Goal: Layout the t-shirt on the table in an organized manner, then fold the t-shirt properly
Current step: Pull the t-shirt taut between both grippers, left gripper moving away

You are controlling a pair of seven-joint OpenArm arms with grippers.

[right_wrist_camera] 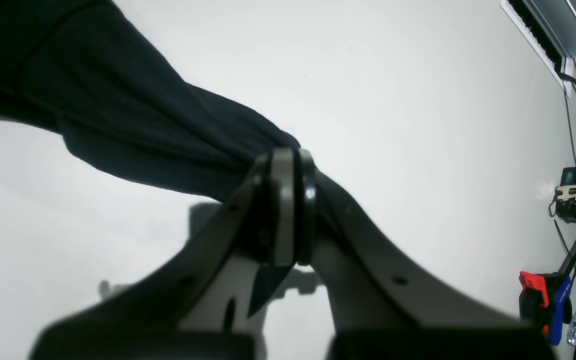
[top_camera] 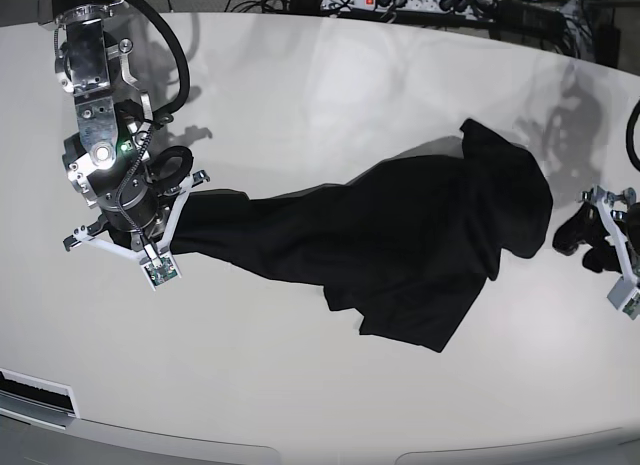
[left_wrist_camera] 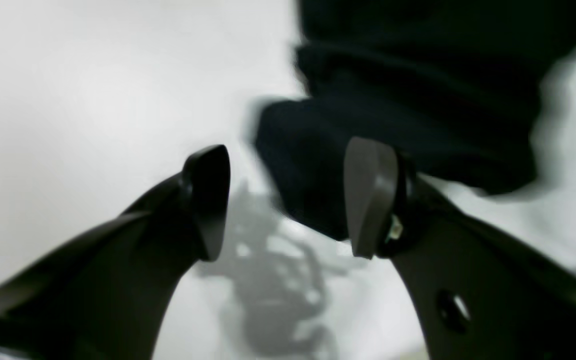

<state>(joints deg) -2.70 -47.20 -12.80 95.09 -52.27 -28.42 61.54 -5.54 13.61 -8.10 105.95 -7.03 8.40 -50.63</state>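
Black t-shirt (top_camera: 400,235) lies crumpled across middle of white table (top_camera: 300,75), stretched sideways into long band, one bunched lobe at base view's right end. Right gripper (right_wrist_camera: 288,210), at base view's left, jaws pressed together, pinching shirt's drawn-out end. Left gripper (left_wrist_camera: 288,200), at base view's right, jaws spread, empty; blurred shirt edge just beyond fingertips (left_wrist_camera: 370,200). Power strip (top_camera: 400,3) along far table edge.

The t-shirt (top_camera: 400,240) lies stretched and rumpled across the table (top_camera: 300,385) (one end at the right claw (top_camera: 160,230)).
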